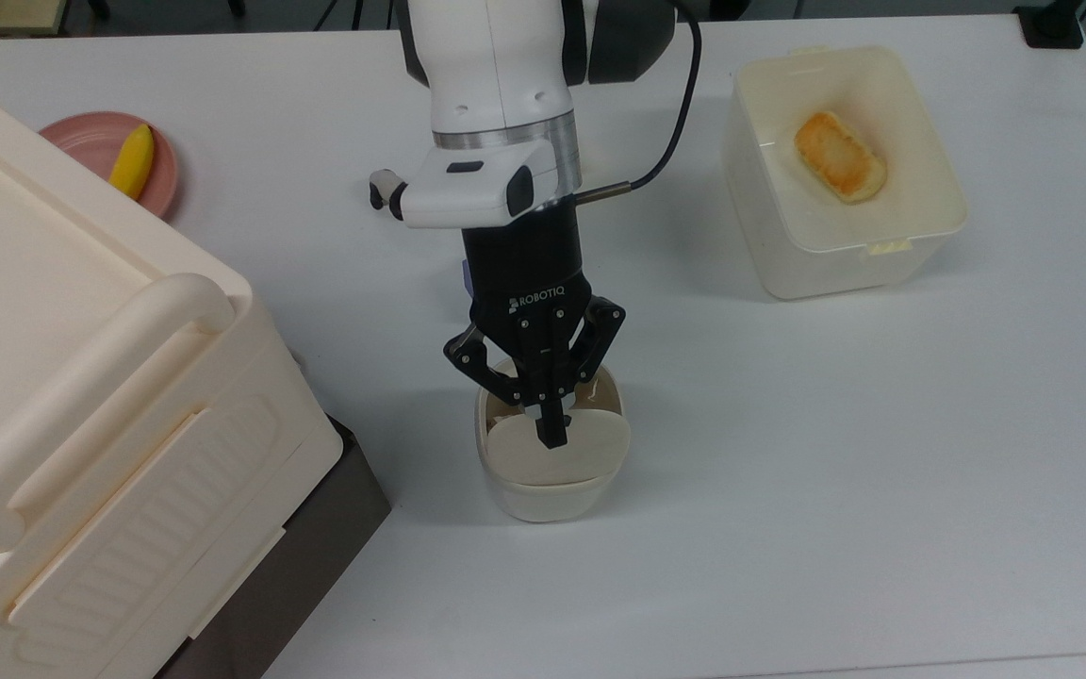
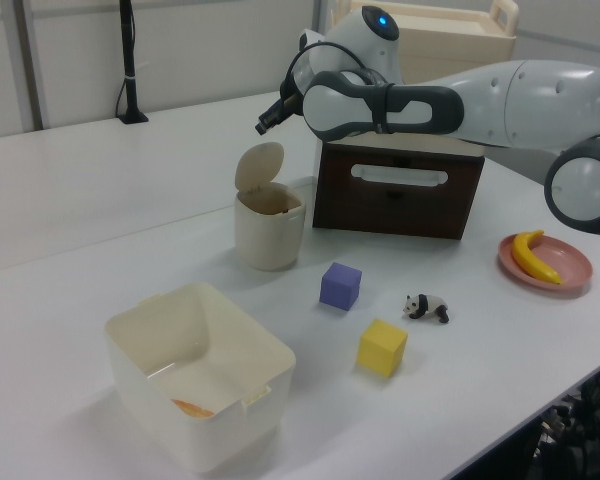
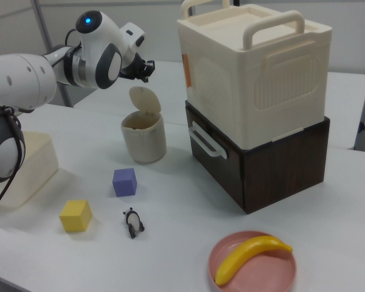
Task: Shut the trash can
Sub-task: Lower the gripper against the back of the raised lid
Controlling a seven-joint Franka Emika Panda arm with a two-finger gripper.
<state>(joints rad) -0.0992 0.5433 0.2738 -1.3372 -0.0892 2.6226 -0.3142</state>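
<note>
Bin mid-bench, at 9 o'clock of brown drawer box in left view. Lid up, near upright, hinged at back rim; mouth faces up, long axis vertical. Looks like light, stiff, smooth plastic; may slide or tip. No grasp needed: push lid top down. Pincer pressed together, empty, above lid in top view.

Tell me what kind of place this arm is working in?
Most likely a robotics lab test bench, not a kitchen: one white table set with toy props, like coloured cubes, a panda figurine and a banana on a pink plate, and partition walls behind.
</note>
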